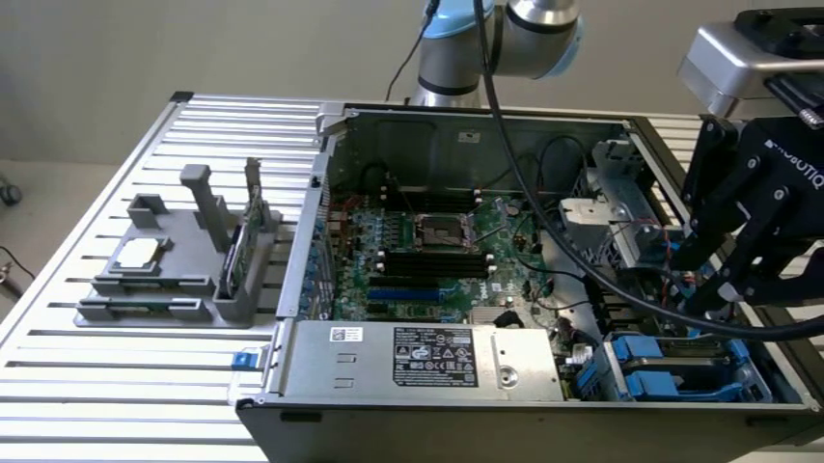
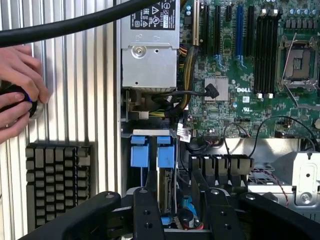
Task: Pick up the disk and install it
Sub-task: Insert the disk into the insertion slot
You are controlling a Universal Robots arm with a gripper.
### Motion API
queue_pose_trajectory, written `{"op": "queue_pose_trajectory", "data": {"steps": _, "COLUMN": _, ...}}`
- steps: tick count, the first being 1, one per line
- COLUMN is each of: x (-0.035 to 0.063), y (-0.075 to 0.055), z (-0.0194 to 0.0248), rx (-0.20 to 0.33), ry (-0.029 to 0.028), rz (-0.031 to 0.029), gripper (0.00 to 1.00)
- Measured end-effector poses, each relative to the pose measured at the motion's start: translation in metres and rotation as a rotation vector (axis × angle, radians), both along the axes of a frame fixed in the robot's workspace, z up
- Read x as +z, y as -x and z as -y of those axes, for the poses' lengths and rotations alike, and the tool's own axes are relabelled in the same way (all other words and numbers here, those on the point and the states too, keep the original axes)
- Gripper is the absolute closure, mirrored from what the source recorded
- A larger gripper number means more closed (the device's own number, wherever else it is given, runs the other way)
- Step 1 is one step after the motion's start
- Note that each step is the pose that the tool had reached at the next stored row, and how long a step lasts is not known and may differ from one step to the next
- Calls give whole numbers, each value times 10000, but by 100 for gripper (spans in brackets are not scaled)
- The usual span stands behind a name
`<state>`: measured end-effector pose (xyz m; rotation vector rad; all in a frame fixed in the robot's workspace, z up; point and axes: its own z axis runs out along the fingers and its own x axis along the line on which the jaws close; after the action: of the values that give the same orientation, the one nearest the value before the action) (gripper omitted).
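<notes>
Where disk [image 2: 166, 190] sits (slotted), tool [image 2: 175, 177] gapes.

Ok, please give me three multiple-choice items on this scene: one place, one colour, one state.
1. The small square silver chip lies: A on the grey fixture; B in a socket; C on the table slats.
2. The plastic rails near the black gripper are: A red; B blue; C yellow.
3. The grey metal computer case is: A closed; B open-sided; C overturned.
Key: 1 A, it rests atop the fixture; 2 B, both look blue; 3 B, the green motherboard shows.
</notes>
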<state>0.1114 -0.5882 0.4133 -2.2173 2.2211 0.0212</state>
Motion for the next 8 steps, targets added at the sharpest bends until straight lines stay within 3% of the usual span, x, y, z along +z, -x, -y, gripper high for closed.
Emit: {"op": "queue_pose_trajectory", "data": {"steps": 8, "x": -8, "y": -1, "z": -22, "rx": 19, "ry": 0, "rz": 20, "gripper": 60}}
